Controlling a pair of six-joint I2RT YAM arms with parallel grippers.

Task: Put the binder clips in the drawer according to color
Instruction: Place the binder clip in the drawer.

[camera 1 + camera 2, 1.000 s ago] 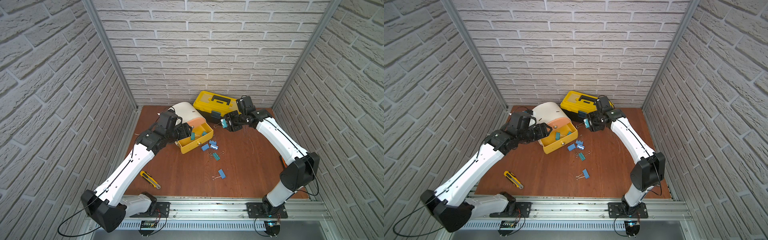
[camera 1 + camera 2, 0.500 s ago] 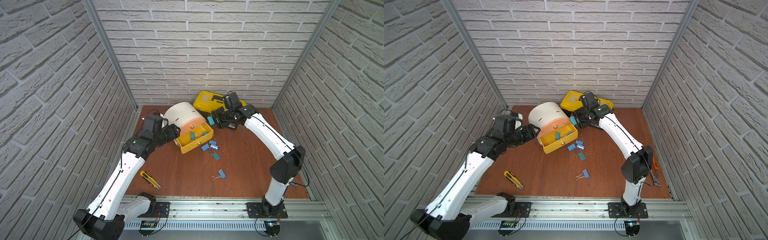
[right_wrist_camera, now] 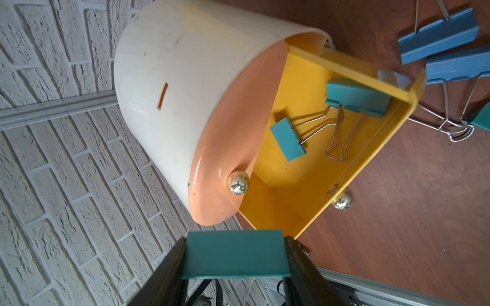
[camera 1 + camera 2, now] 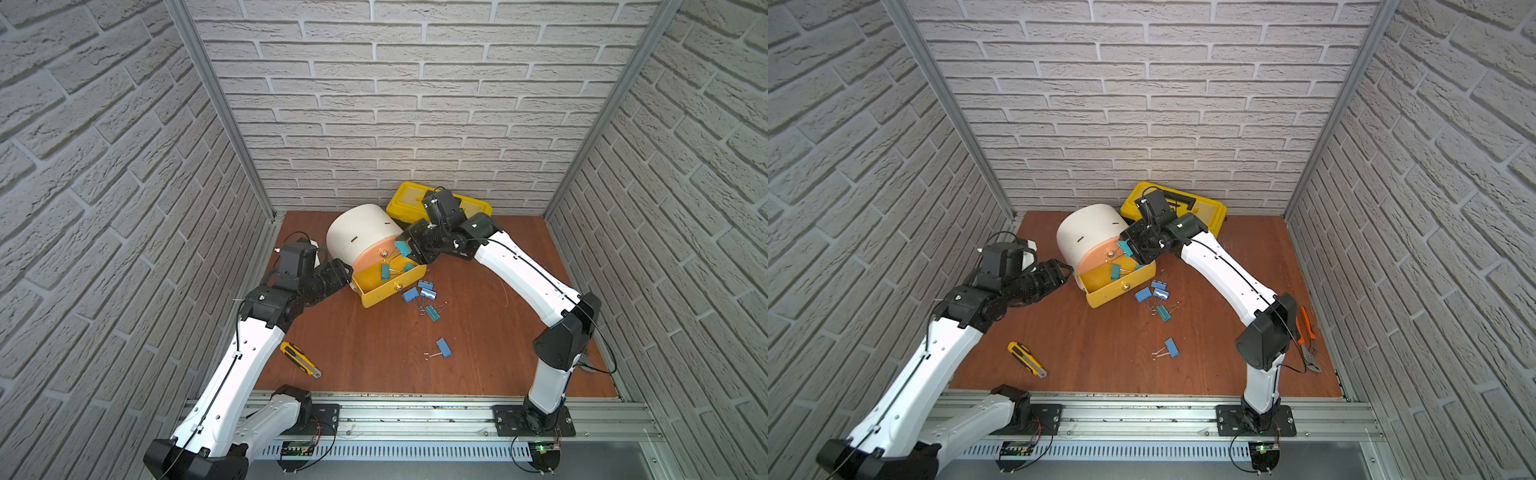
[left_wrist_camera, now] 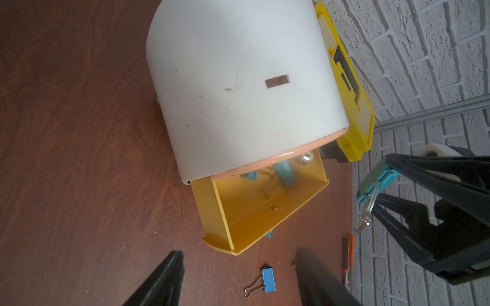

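Spillage is my main worry: my right end effector (image 3: 235, 239) is clamped on a teal binder clip (image 4: 1124, 248) and hangs over the pulled-out yellow drawer (image 4: 386, 291) of the white drum cabinet (image 4: 361, 228), close to the peach drawer front (image 3: 233, 132) above it. If I let go from here, I judge the clip could strike that peach front or the drawer's side wall and bounce out onto the surface (image 4: 374, 357). Its wire handles could also catch on my fingers as they part. Two teal clips (image 3: 287, 139) (image 3: 358, 96) already lie in the drawer, and a fresh one may tangle in their loops. My left end effector (image 5: 238, 255) stands open and empty just beside the drawer's corner, touching nothing, so a nudge from my right arm could shift the cabinet. The blue clips (image 4: 410, 295) bunched just beside the drawer front have their wire loops crossed with a teal clip (image 4: 432, 312), so lifting one may drag along the wrong colour. Another blue clip (image 4: 443, 347) lies well apart. I can read no brand, label or writing on anything here.
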